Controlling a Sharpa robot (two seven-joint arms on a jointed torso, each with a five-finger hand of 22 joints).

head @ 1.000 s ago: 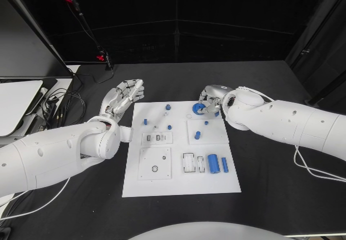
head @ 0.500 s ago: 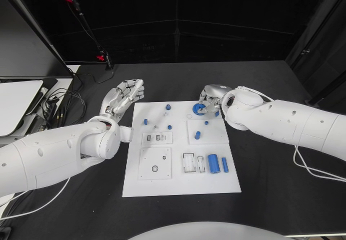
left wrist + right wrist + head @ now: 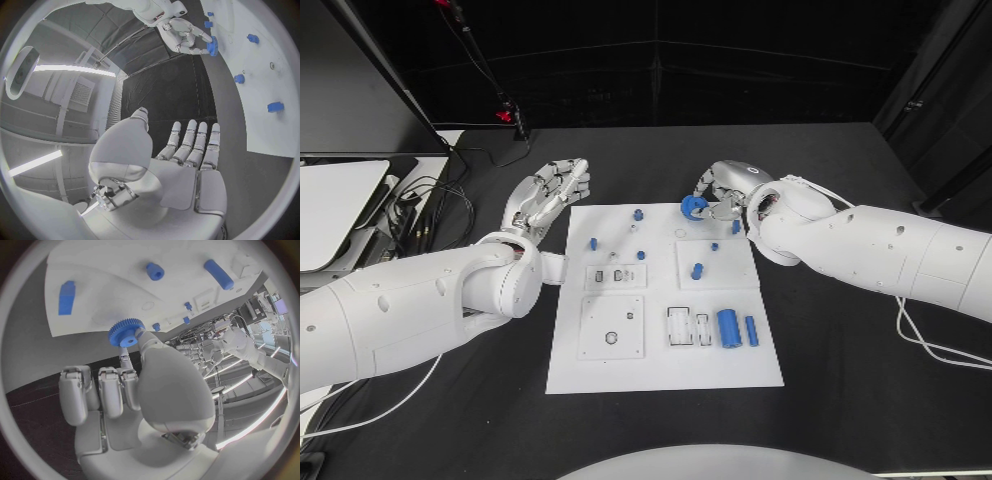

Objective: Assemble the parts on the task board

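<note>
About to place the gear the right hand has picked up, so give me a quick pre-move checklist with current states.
1. Blue gear held by right hand: ok, pinched in its fingers.
2. Gear clear of the task board: ok, held off the far edge.
3. Left hand out of the way: ok, empty, beside the board.
4. Target peg free: cannot tell.
5. Other blue parts undisturbed: ok.

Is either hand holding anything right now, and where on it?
Right hand pinches the blue gear by its toothed rim. Left hand holds nothing.
</note>
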